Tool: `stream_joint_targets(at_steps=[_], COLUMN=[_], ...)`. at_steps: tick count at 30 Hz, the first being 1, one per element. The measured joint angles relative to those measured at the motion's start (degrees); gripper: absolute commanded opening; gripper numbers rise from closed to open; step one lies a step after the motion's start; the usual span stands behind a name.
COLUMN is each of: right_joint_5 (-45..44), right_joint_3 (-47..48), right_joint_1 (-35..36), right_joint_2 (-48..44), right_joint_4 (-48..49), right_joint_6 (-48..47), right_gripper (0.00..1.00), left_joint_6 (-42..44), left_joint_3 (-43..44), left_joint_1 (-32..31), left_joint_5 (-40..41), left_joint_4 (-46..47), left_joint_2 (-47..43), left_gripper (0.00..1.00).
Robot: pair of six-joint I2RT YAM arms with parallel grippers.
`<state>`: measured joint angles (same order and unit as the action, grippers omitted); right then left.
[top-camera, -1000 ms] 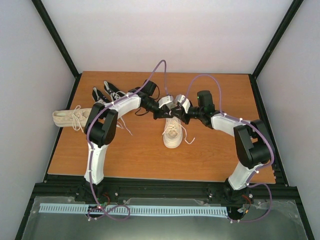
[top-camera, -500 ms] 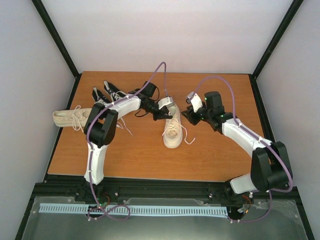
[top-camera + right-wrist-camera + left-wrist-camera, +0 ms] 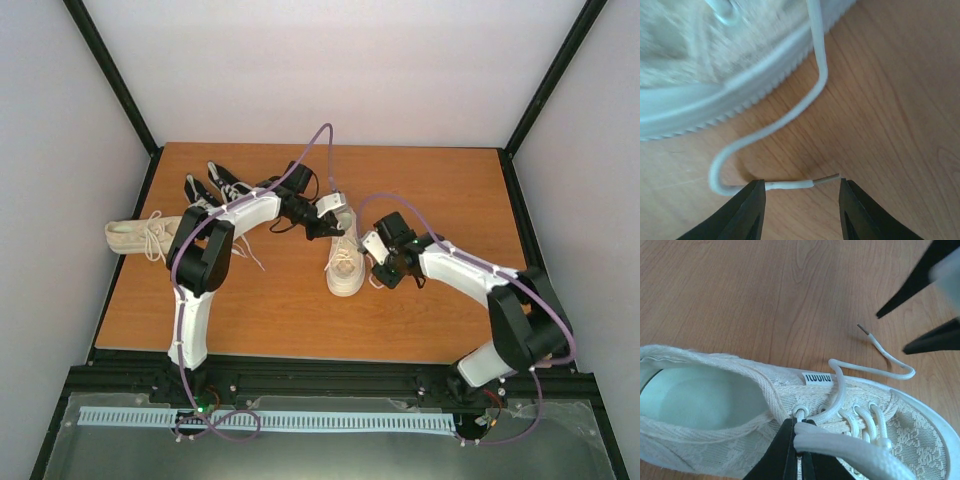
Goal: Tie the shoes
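Landmark: cream shoe (image 3: 345,265), mid-table (image 3: 250,310), toe toward the arm bases. All places below are given from it.
Other shoes: second cream shoe (image 3: 135,236) and two black shoes (image 3: 215,188) lie well apart to its left, laces loose.
Left gripper (image 3: 797,450): at the shoe's top eyelets, beside the tongue opening. The fingers are pressed together and apparently pinch the held lace (image 3: 850,450).
Right gripper (image 3: 801,183): just beside the shoe's right sole edge, low over the wood. The fingers are spread and hold nothing.
Free lace end (image 3: 790,186): it trails off the shoe's right side and curls on the table, with its tip between the spread fingers.
Step in hand (judged): grasp the free end so the two strands can be crossed.
Doing it well: close on the woven part just behind the aglet (image 3: 827,179), not on the bare tip. Skim the fingertips along the wood. Lift gently while the left pinch anchors the shoe.
Risk: the thin, limp lace may slip out, and the light shoe may drag.
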<state>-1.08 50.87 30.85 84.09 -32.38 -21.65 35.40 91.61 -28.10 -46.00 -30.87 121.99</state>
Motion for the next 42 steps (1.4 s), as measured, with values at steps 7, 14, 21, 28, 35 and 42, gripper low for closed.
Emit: stream_joint_targets(at_steps=[7,14,21,28,35,42], right_joint_5=[-2.67,-2.67,-6.10,-6.60,-6.43,6.86], right_joint_3=[3.72,-0.79,-4.24,-5.70,-7.17,3.72], right_joint_1=[-4.50,-4.42,-0.22,0.55,-1.20,-13.88], right_joint_2=[5.55,1.36,3.28,7.04,6.23,8.17], right_joint_4=[-0.74,5.88,5.88,9.16,12.09,16.70], right_joint_6=[8.63,34.18,46.60,50.49,49.03,42.16], right_gripper=[0.40,0.37,0.38,0.05,0.03,0.03], left_joint_6=[0.00,0.04,0.20,0.31,0.37,0.44], left_joint_3=[-0.15,-0.72,-1.36,-1.38,-1.38,-1.38], left_joint_1=[-0.02,-0.07,-0.07,-0.07,-0.07,-0.15], left_joint_5=[0.44,0.74,1.05,1.31,1.51,1.92], left_joint_4=[0.02,0.02,0.02,0.02,0.00,0.02], left_joint_2=[-0.13,-0.72,-1.55,-1.73,-1.75,-1.73], left_gripper=[0.01,0.01,0.01,0.01,0.01,0.01])
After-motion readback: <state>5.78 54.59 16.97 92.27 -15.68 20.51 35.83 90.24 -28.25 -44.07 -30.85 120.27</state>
